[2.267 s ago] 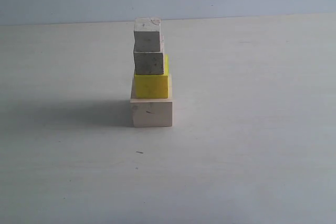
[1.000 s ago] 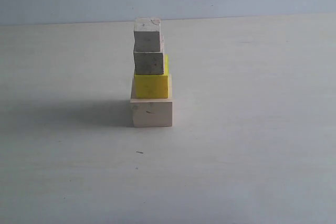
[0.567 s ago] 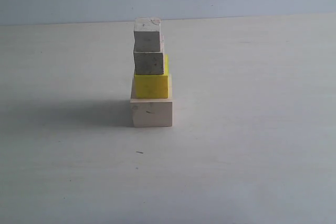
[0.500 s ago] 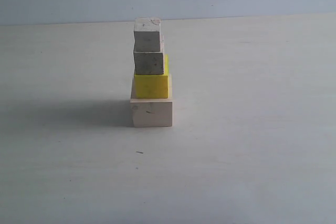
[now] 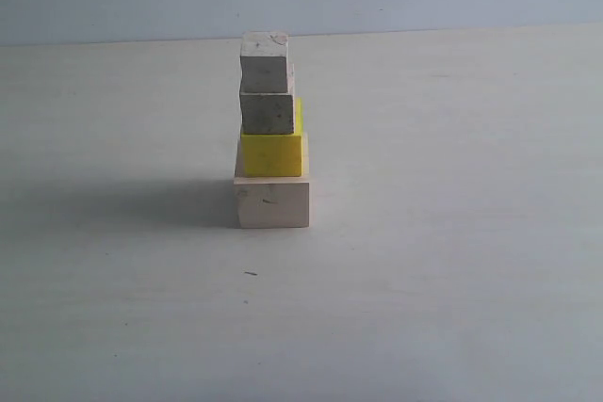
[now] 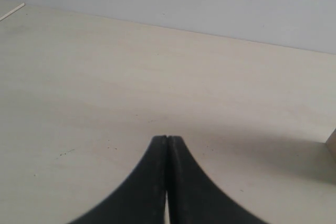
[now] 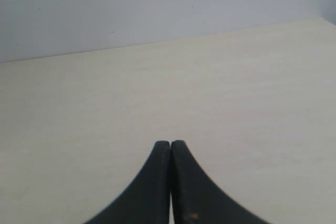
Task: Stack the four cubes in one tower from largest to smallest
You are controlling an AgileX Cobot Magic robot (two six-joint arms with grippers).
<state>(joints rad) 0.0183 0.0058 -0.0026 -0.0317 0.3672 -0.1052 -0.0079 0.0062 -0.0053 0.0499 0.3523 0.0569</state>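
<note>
A: As the exterior view presents it, where does the tower (image 5: pixel 271 138) stand?
B: It stands upright on the pale counter (image 5: pixel 452 233), near the middle. The large pale cube (image 5: pixel 272 203) forms the base. The yellow cube (image 5: pixel 271 154) rests on it, followed by the larger grey cube (image 5: pixel 267 112) and the smallest grey cube (image 5: pixel 264 66) on top. The tower's shadow falls to the left in that view.
A: And the tools?
B: In its wrist view the left tool (image 6: pixel 167 139) is clenched over bare counter, with its dark fingers pressed together and grasping nothing. The right tool (image 7: pixel 171 142) is likewise clenched and empty.
</note>
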